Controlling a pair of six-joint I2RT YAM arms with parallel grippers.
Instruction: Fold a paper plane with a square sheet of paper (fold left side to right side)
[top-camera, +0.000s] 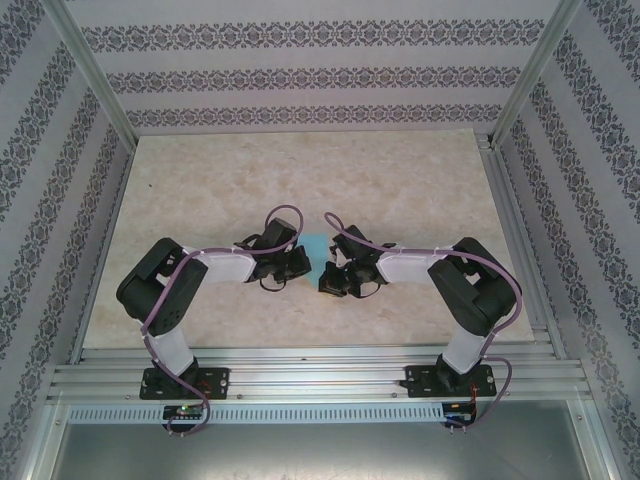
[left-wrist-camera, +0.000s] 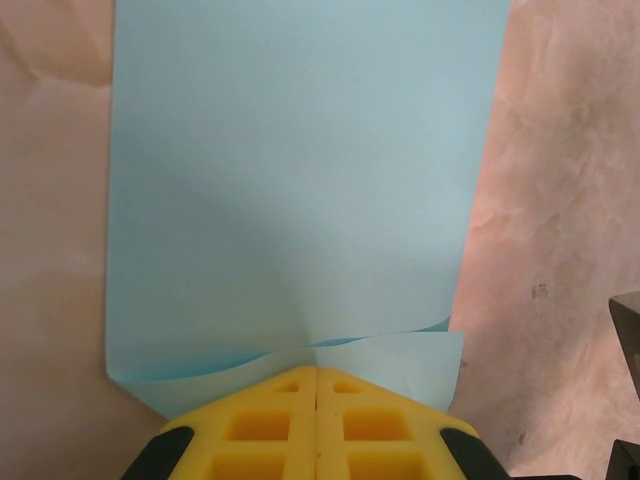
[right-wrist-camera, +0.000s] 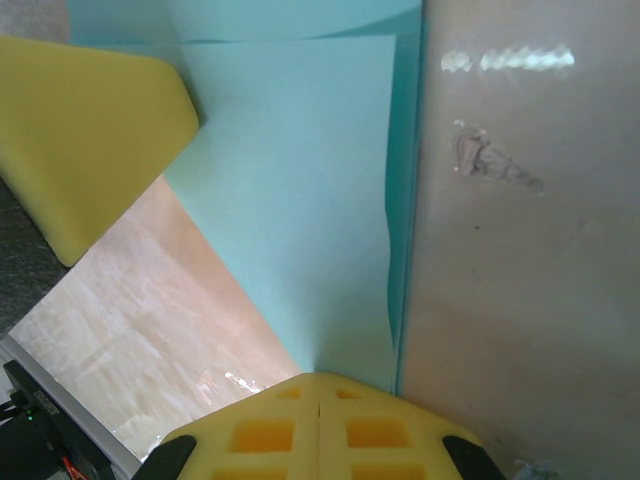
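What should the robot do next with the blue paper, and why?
Probably lower the left end effector a little so the top layer lands flat, edge on edge. It and the right end effector are shut on the square sheet of paper. Near the left one, the folded-over layer curls up and a strip of the lower layer peeks out.

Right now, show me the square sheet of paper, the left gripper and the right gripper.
square sheet of paper (left-wrist-camera: 290, 180): left wrist view, middle of top layer.
left gripper (left-wrist-camera: 317, 378): left wrist view, where its shut jaws meet.
right gripper (right-wrist-camera: 318, 384): right wrist view, where its shut jaws meet.
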